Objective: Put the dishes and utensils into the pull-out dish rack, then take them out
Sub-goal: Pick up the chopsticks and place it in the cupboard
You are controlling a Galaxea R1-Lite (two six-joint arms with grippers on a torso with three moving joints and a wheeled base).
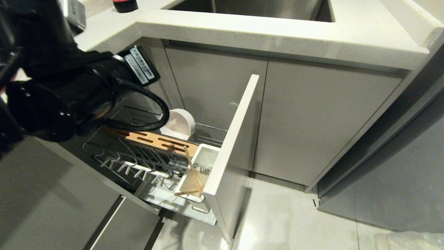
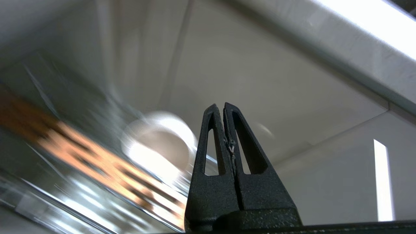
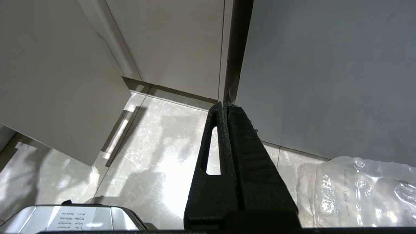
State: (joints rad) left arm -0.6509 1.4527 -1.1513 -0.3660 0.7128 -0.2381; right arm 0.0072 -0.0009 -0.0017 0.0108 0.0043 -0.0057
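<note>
head view: pull-out dish rack (image 1: 156, 163) drawn open, bowl (image 1: 177, 125) at its far end, chopsticks (image 1: 192, 175) in the near cup; left wrist view: left gripper (image 2: 224, 109) pinched shut, empty, leaving the bowl in the rack; right wrist view: right gripper (image 3: 224, 105) closed, idle over floor.

No legible text anywhere. Two white stickers (image 1: 140, 66) with barcode-style stripes and small print sit on the black housing of the left arm (image 1: 62, 93), print too small to read. In the right wrist view, a white label (image 3: 73, 216) on a grey metal part of the robot carries several lines of tiny characters, shown upside down, not decipherable. Clear plastic wrap (image 3: 357, 191) on the floor has faint printed marks, also unreadable. No brands, numbers or signs made out.
</note>
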